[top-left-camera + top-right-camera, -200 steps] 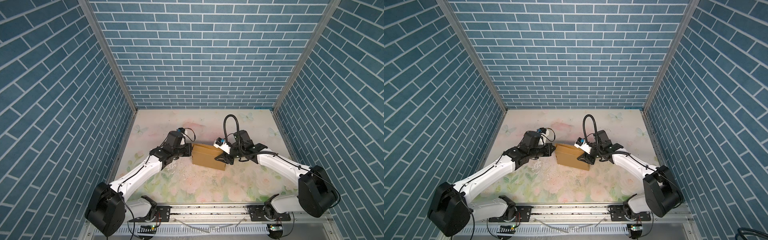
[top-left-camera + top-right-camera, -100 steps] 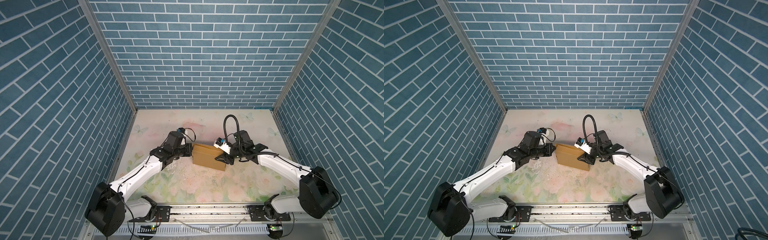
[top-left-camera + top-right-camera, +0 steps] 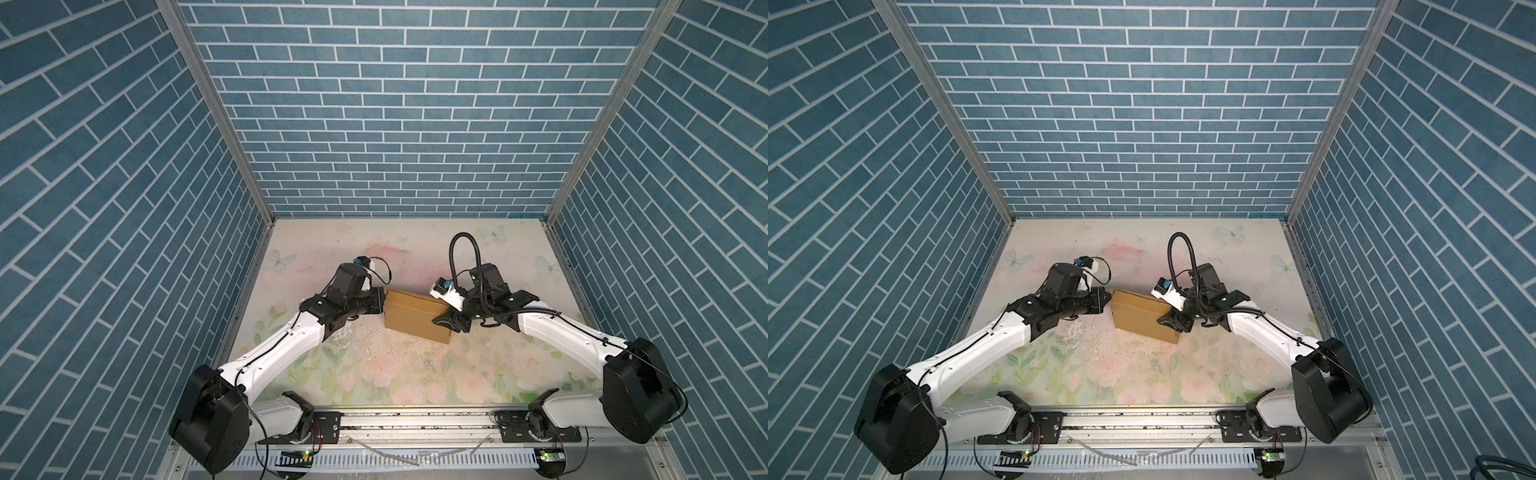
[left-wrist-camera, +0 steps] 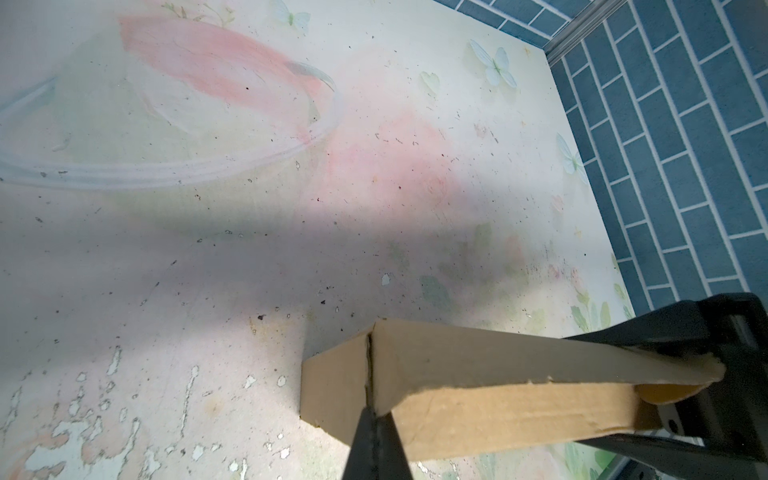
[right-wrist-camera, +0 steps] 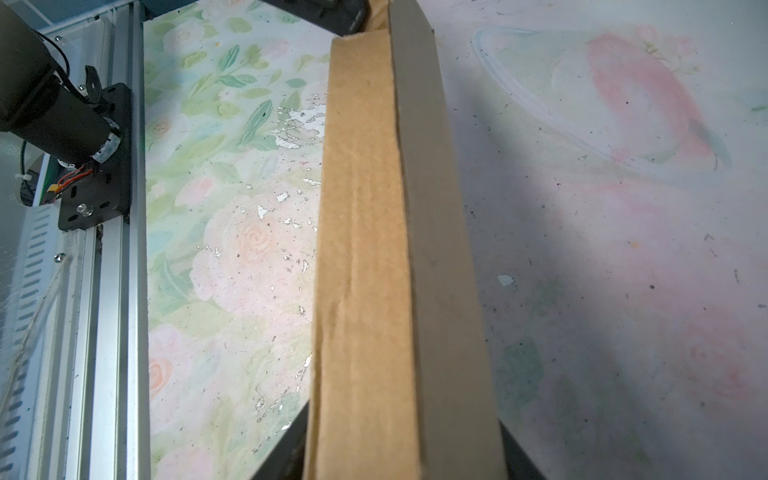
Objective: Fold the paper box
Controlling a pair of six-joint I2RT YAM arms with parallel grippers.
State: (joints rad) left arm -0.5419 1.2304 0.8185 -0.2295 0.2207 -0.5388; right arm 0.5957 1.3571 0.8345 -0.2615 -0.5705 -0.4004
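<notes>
The paper box [image 3: 417, 322] rested in the middle of the desk [image 3: 386, 376], folded into a carton but not yet fully closed. The folding looked nearly finished, with perhaps only seams left to press home. The left hand [image 3: 382, 306] was closed, its tip against the box's corner seam, while the right hand [image 3: 452, 323] straddled the opposite end, and I could not tell whether it was clamping.

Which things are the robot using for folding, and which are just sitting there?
For the job: paper box; left gripper, shut, at one corner; right gripper, around the other end.
Just there: flowery table; clear strip by the front rail; brick walls.
</notes>
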